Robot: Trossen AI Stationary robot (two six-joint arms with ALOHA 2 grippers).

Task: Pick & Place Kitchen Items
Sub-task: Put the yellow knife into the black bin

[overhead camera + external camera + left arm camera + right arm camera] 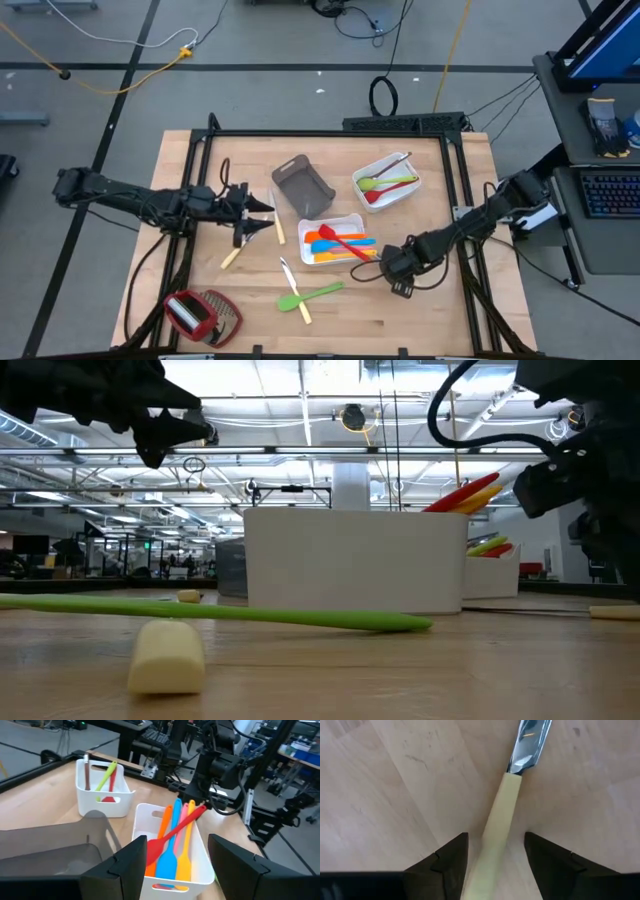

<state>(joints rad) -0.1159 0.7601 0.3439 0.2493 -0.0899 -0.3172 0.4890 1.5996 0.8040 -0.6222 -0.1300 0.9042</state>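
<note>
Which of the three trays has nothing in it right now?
The grey-brown tray, tilted near the table's middle. Both white trays hold utensils: the nearer spatulas, the farther green and red ones.

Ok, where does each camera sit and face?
High: above the table, facing down at a slant; shows both arms, left gripper, right gripper.
Low: at tabletop height, facing across past the green spatula; arms hang in from above.
Left wrist: on the left arm, facing the white tray; own fingers in front.
Right wrist: facing down at a knife between its own fingers.
Shared: the white tray shows in high, low, left wrist.
</note>
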